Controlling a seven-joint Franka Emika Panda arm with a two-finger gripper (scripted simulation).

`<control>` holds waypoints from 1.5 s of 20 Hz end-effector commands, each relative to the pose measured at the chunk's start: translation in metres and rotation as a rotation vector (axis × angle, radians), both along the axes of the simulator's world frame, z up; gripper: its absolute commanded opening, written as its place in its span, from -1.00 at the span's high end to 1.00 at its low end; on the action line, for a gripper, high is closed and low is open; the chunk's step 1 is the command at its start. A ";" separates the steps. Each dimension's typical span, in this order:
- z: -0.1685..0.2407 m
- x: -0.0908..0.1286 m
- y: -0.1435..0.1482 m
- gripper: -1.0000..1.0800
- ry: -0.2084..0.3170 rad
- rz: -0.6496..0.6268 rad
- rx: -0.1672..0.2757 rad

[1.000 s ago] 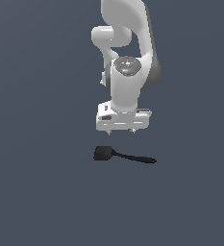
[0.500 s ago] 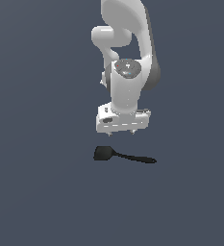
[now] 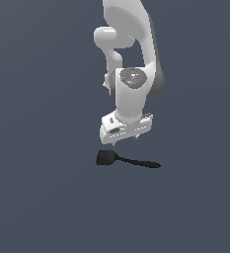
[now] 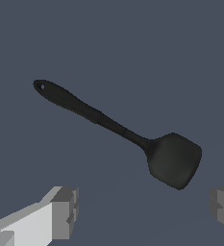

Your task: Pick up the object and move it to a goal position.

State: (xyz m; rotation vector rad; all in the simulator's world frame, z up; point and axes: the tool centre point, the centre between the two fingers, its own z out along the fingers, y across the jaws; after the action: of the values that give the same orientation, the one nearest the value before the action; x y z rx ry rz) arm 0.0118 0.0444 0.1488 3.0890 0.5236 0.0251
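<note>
Spatula [image 3: 127, 160]: black, one piece, lying flat on the plain dark grey floor [image 3: 42, 197]. Squarish blade with rounded corners toward the exterior view's left; long thin handle running off toward the exterior view's right, tapering near the blade. In the wrist view the spatula [image 4: 128, 137] shows whole, with a small hole at the handle's far end. Nothing touches it.

Arm [image 3: 134, 64]: white, jointed, coming down from the top of the exterior view, wrist pointing downward.

Gripper [image 3: 125, 140]: white body with short grey fingertips, hanging above the spatula, over the part where blade meets handle. A clear gap of floor shows between fingertips and spatula; no contact. In the wrist view the gripper [image 4: 144, 211] shows two grey finger pads [image 4: 65, 211] at opposite edges of the frame, wide apart, nothing between them but floor. Jaws spread, empty.

Position of spatula relative to gripper: below it, blade nearer the fingers than the handle's end is, per the wrist view.
</note>
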 end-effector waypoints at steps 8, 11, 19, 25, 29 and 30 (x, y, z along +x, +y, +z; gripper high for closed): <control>-0.020 0.007 0.005 -0.92 0.009 0.278 -0.010; -0.027 0.009 0.006 -0.92 0.012 0.366 -0.012; -0.044 0.015 0.010 -0.92 0.018 0.600 -0.013; -0.057 0.019 0.014 -0.92 0.020 0.775 -0.012; -0.065 0.021 0.016 -0.92 0.021 0.889 -0.010; -0.067 0.021 0.017 -0.92 0.021 0.915 -0.010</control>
State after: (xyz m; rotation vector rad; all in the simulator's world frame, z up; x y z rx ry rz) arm 0.0323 0.0601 0.0851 2.5798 1.7799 -0.0059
